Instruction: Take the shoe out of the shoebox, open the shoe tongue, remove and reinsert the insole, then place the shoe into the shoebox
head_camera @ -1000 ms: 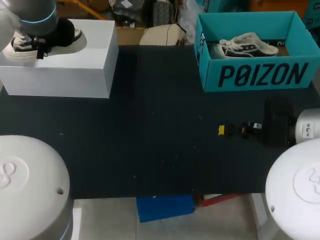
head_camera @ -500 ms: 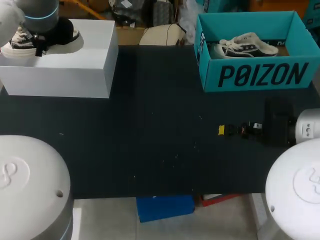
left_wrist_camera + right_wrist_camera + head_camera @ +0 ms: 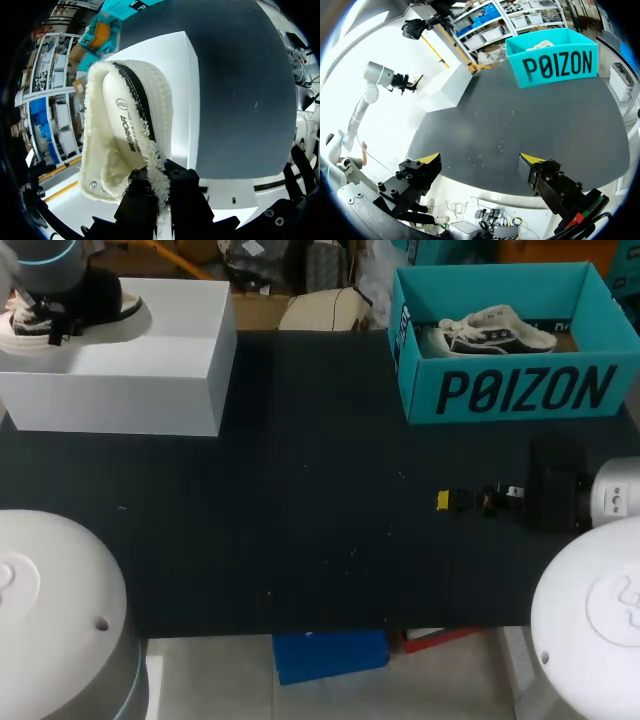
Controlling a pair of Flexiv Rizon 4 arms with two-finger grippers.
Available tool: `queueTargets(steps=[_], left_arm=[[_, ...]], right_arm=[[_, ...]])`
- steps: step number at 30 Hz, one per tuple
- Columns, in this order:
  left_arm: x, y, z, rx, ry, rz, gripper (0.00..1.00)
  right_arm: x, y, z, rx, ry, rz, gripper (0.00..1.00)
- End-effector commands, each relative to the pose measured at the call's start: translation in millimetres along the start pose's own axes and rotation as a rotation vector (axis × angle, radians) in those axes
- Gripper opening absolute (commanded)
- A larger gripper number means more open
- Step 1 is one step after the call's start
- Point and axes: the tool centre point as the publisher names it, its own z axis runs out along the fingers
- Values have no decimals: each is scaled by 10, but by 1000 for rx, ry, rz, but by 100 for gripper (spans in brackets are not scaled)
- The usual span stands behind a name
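Fleecy shoe (image 3: 125,127), pinched by the left gripper (image 3: 161,170), is dragged leftward across the white box (image 3: 182,75), tongue-opening judged underway; the right gripper (image 3: 480,159) is spread wide.

Illumination was even and came from overhead. The dark table (image 3: 320,490) reflected little, and in the left wrist view it carried only a faint sheen. The top of the white box (image 3: 130,370) was close to overexposed. The shoe (image 3: 125,135) was brightly lit, while the left claw (image 3: 161,174) clamped on its fleecy edge lay in shadow. Straight edges bowed toward the wrist views' margins.
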Motion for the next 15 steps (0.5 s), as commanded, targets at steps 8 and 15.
queueTargets(steps=[8,15], left_arm=[[-74,-154,347,12,8,23,0],[-88,-245,564,17,21,40,0]], right_arm=[[-10,11,-5,8,3,3,100],[-10,11,-5,8,3,3,100]])
